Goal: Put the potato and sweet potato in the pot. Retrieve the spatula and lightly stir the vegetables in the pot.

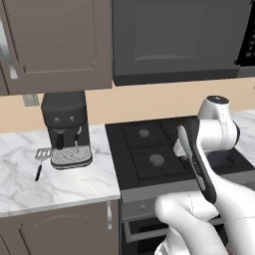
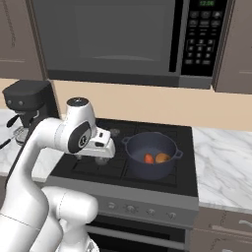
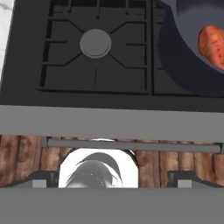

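**Vegetables in pot; spatula not yet collected**

Kitchen wall with a dark stove set between marble bench sections, a microwave overhead and brown cabinets on the flanks. A coffee machine stands on the left bench section.

Location of task items: the pot sits on a right-hand burner. Inside it lie the sweet potato and the potato, side by side and apparently touching. The spatula lies flat on the bench just left of the coffee machine's drip tray, slotted head toward the wall, handle toward the bench's front edge.

Gripper: over the front left burner, beside the pot; jaws spread wide, holding nothing.

Handling assessment, spatula: judged light and rigid, metal head and slim black handle. It lies low on the marble, so the handle offers little height to pinch and could slide or roll. Best hold, in my judgement, is across the handle near its middle, jaws set crosswise to it. The head is too thin and flat to grip.

Count: one pot, one potato, one sweet potato, one spatula, one coffee machine.
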Available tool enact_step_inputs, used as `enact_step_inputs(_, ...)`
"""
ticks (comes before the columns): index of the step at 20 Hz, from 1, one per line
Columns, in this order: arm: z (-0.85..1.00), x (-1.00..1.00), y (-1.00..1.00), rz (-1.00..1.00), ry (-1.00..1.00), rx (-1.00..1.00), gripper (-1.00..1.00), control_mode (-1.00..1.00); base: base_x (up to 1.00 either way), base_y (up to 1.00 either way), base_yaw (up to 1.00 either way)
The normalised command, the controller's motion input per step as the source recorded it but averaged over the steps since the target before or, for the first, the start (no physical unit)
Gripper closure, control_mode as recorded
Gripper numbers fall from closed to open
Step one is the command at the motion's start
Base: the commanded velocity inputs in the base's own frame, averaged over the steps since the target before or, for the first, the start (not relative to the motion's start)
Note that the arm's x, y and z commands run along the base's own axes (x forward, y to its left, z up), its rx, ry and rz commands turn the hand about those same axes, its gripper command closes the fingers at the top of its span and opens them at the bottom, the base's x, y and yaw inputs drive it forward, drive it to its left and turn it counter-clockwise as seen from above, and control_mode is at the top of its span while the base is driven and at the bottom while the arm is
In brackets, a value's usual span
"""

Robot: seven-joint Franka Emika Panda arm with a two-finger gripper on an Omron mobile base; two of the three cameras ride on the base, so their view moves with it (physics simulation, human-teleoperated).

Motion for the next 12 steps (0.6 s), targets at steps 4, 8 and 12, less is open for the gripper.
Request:
enact_step_inputs(4,0.0,0.0,0.0,0.0,0.0,0.0,-1.0,1.0,-0.16,0.96,-0.12)
enact_step_inputs(8,0.0,0.0,0.0,0.0,0.0,0.0,-1.0,1.0,-0.15,0.98,-0.13)
enact_step_inputs(12,0.0,0.0,0.0,0.0,0.0,0.0,-1.0,1.0,-0.09,0.93,-0.11)
